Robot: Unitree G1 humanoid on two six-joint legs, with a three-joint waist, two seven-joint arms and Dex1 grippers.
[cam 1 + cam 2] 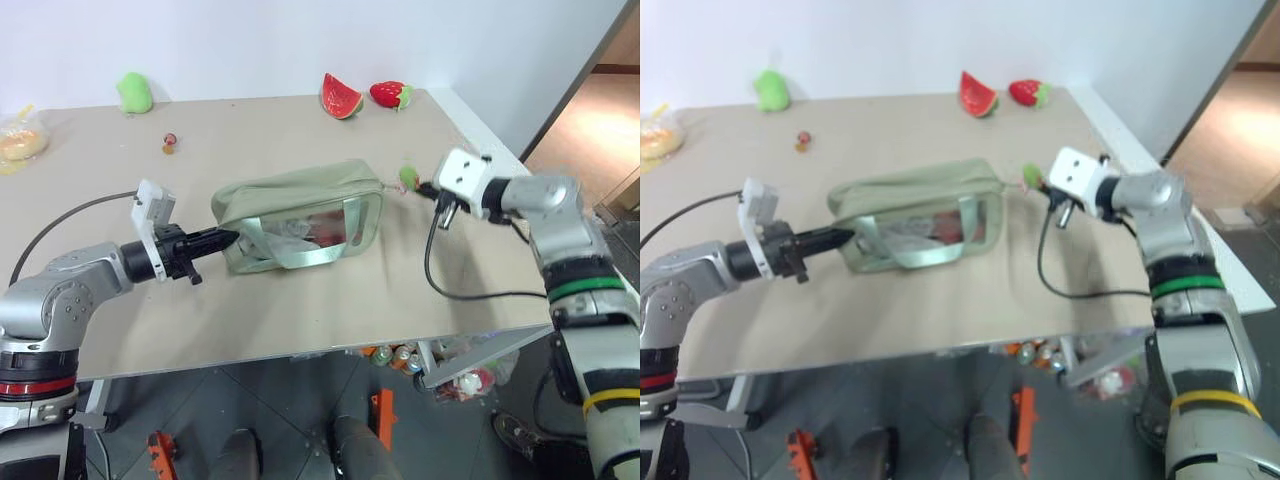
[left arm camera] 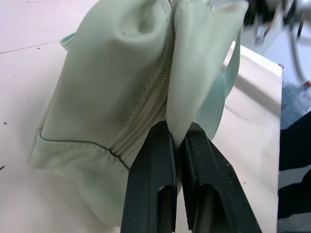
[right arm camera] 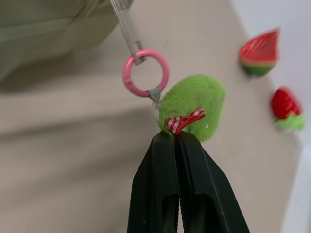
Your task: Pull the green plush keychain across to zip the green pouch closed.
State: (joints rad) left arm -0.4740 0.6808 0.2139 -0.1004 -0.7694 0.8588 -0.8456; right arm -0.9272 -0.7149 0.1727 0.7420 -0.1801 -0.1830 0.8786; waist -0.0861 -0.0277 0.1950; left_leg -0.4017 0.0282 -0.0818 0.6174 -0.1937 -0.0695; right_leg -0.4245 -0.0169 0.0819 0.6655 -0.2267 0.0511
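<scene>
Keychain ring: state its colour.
Pink; the ring shows best in the right wrist view.

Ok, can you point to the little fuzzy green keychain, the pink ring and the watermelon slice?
small fuzzy green plush keychain [image 3: 193, 106]: right wrist view, on its furry body.
pink ring [image 3: 145, 73]: right wrist view, on its rim.
red toy watermelon slice [image 1: 340, 97]: left eye view, on its red flesh.

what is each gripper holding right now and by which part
The left gripper is shut on the green pouch, pinching a fold of fabric at its end beside the zipper. The right gripper is shut on the green plush keychain, at its red-checked bow.
</scene>
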